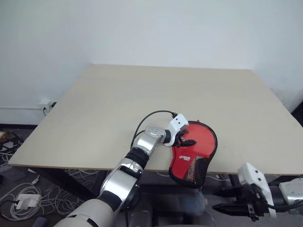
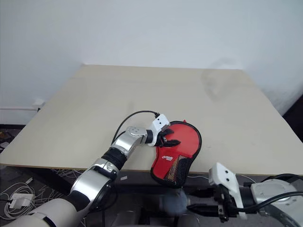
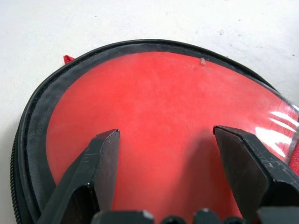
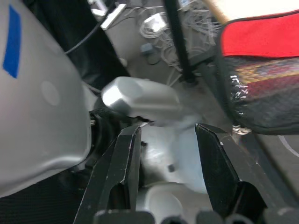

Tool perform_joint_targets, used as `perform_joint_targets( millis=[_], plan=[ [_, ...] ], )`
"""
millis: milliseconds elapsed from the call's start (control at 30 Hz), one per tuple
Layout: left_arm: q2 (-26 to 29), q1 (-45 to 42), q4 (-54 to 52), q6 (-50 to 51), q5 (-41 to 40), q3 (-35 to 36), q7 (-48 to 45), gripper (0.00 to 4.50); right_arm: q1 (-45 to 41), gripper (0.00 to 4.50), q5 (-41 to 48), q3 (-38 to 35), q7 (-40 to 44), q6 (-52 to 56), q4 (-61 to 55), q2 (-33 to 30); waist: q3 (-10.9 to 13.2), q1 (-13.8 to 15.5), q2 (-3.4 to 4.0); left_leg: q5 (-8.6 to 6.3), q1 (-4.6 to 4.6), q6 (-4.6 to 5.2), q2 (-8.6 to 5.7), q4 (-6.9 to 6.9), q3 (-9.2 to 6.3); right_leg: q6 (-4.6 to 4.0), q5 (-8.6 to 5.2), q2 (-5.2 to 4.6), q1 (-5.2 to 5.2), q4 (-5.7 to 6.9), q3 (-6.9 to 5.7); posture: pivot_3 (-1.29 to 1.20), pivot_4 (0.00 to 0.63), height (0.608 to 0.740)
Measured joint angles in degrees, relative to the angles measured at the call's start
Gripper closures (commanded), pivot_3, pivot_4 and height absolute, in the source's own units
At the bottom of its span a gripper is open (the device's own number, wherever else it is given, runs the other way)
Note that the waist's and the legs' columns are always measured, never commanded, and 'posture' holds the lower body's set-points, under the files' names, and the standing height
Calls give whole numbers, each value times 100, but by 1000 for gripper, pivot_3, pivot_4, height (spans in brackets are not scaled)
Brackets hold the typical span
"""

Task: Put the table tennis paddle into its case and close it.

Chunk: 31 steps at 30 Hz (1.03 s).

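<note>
The case (image 1: 194, 153) lies at the table's front edge, its mesh handle end (image 4: 261, 93) hanging past the edge. Through its clear half shows the red face of the table tennis paddle (image 3: 159, 121), inside the black edging. My left gripper (image 1: 182, 140) is open on top of the case, both fingers spread over the clear face and holding nothing. My right gripper (image 1: 215, 200) hangs in front of the table's front edge, to the right of the case and apart from it. Its jaws stand open with nothing between them (image 4: 169, 129).
The beige table (image 1: 142, 94) stretches back to a white wall. A black cable (image 1: 151, 116) loops over the tabletop from my left wrist. On the floor at the left lie white cables and a power adapter (image 1: 21, 201). A dark table leg (image 4: 180, 42) stands under the front edge.
</note>
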Motion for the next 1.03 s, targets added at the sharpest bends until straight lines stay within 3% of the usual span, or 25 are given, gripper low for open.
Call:
perform_joint_targets(
  millis=[167,400,600,767,1033],
  plan=[
    [177,171,-283,11,-16,19,-123,1107,-1583,2437,212,-759,-192,12,1219,-29,-2,-38,2,-1,3,-2,3,-2,1,-8,6,3,-6,-3,-4,0,0,724],
    [1126,697,-1487,726,-518,350,-708,1107,-3137,2437,-191,355,-1586,173,2140,1266,0,-86,11,-9,4,-31,15,-32,0,-18,9,26,-34,7,0,0,0,724],
    [2214,1112,-2361,1272,-776,913,-700,1107,-3466,2437,-1146,1075,-2886,-407,2775,2767,12,-90,27,-8,-8,-31,7,-16,12,-15,11,18,-39,15,7,0,0,724],
    [2934,1627,-3192,1621,-1118,1400,-716,1107,-3725,2437,-1720,1327,-3626,-915,3329,3651,21,-68,42,-8,-10,-33,6,-6,25,-17,16,5,-42,19,14,0,0,724],
    [3580,2535,-3640,2025,-1303,2089,-277,1107,-3788,2437,-1653,1342,-3263,-917,3307,3566,25,-67,48,24,-11,-87,9,-49,40,-20,17,14,-74,26,26,0,0,724]
  ],
)
